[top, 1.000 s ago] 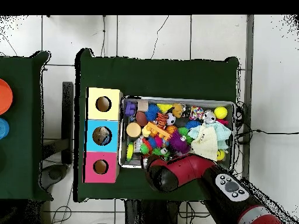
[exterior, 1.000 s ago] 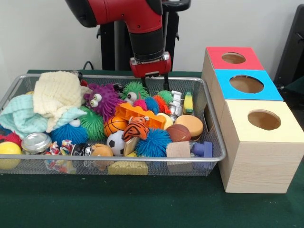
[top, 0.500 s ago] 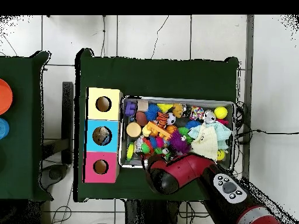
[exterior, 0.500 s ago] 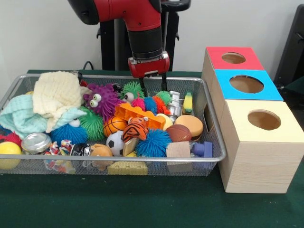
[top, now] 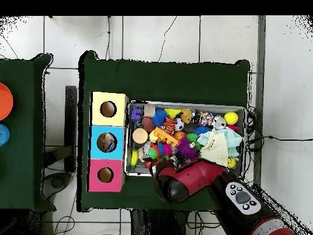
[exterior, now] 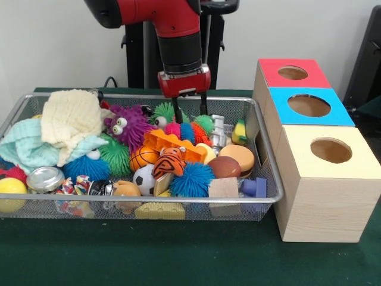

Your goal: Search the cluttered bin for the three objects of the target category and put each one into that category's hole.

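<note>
Bin [exterior: 265,155] of wire mesh sits on green table [exterior: 178,256], near its middle, crammed with toys: spiky balls, a purple monster [exterior: 126,126], orange brick [exterior: 172,143], knit cloths [exterior: 65,122] at one end. Boxes [exterior: 315,149] stand just beside bin's other end: red, blue and yellow tops, one round hole each. White wall behind; tiled floor [top: 159,37] around table; second green table [top: 18,128] off to one side. Gripper [exterior: 190,110] hangs over bin's far edge, two dark fingers [exterior: 177,113] apart, nothing between them, tips down among spiky balls [exterior: 168,111].
</note>
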You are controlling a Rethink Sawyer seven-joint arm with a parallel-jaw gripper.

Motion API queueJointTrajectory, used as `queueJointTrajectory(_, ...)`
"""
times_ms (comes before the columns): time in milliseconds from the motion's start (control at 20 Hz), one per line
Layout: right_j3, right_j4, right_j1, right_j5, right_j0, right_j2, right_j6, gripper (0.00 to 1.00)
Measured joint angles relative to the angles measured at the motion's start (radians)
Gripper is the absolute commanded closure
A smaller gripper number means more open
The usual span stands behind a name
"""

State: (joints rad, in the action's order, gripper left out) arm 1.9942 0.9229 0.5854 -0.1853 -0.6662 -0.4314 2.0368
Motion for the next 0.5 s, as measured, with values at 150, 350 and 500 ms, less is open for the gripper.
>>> queueJointTrajectory(150, -0.003, 0.0, 0.001, -0.055, -0.056, -0.05, -0.001, 0.0)
queueJointTrajectory(350, -0.02, 0.0, 0.001, -0.124, -0.11, -0.098, -0.002, 0.0)
queueJointTrajectory(500, -0.045, 0.0, 0.001, -0.17, -0.142, -0.132, -0.009, 0.0)
